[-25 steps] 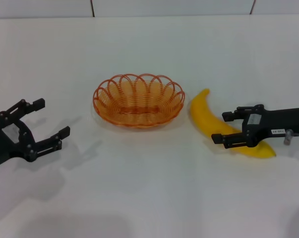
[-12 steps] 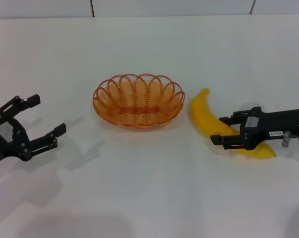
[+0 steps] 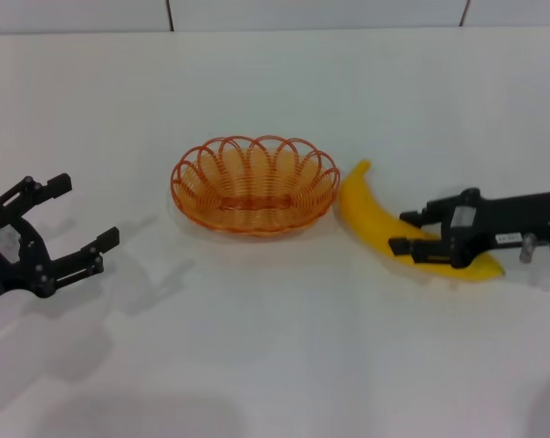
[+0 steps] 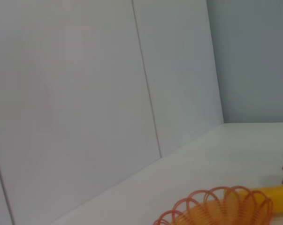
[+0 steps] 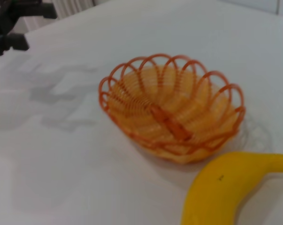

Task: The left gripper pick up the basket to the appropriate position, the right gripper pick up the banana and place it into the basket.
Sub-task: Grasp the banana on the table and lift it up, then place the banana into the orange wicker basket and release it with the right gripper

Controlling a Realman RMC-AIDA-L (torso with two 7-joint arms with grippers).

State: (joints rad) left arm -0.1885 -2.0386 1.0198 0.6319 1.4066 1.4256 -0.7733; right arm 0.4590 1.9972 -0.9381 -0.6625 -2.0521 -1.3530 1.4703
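Note:
The orange wire basket (image 3: 254, 185) stands on the white table, mid-view. The yellow banana (image 3: 370, 217) lies right beside it, its tip near the basket's right rim. My right gripper (image 3: 408, 233) reaches in from the right, its two fingers shut across the banana's middle part. My left gripper (image 3: 85, 212) is open and empty at the far left, well apart from the basket. The right wrist view shows the basket (image 5: 172, 110), the banana (image 5: 225, 192) and the left gripper (image 5: 14, 21) far off. The left wrist view shows the basket's rim (image 4: 216, 211) and the banana (image 4: 277, 192).
The white table (image 3: 275, 347) spreads bare in front of and behind the basket. A grey panelled wall (image 3: 256, 14) runs along the table's far edge.
My right gripper's fingers have narrowed onto the banana, and the banana has swung left toward the basket. My left gripper drew back a little to the left, then stayed still.

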